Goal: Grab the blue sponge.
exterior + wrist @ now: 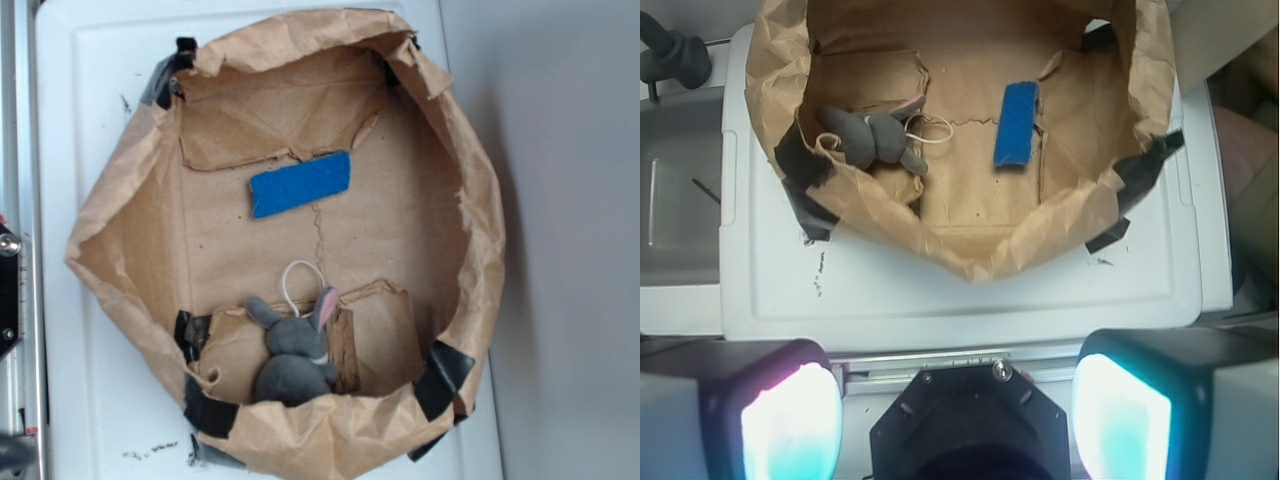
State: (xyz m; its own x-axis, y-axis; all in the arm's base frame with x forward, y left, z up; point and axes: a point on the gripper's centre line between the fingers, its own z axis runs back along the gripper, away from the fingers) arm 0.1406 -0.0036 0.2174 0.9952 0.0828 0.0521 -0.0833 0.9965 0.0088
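Blue sponge [1017, 124] is lying flat on the paper-lined box [970, 255] floor, well ahead of my gripper [958, 410] and slightly right; I'm seeing the pads [1120, 420] spread wide, holding nothing.

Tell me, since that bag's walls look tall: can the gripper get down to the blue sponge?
Probably yes. The blue sponge lies flat on the paper bag's open floor, nothing on it, away from the grey plush rabbit. The open gripper is outside the bag; coming from above should clear its walls.

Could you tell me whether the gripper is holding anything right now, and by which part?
Nothing is held: the gripper is open, and the blue sponge lies untouched in the paper bag.
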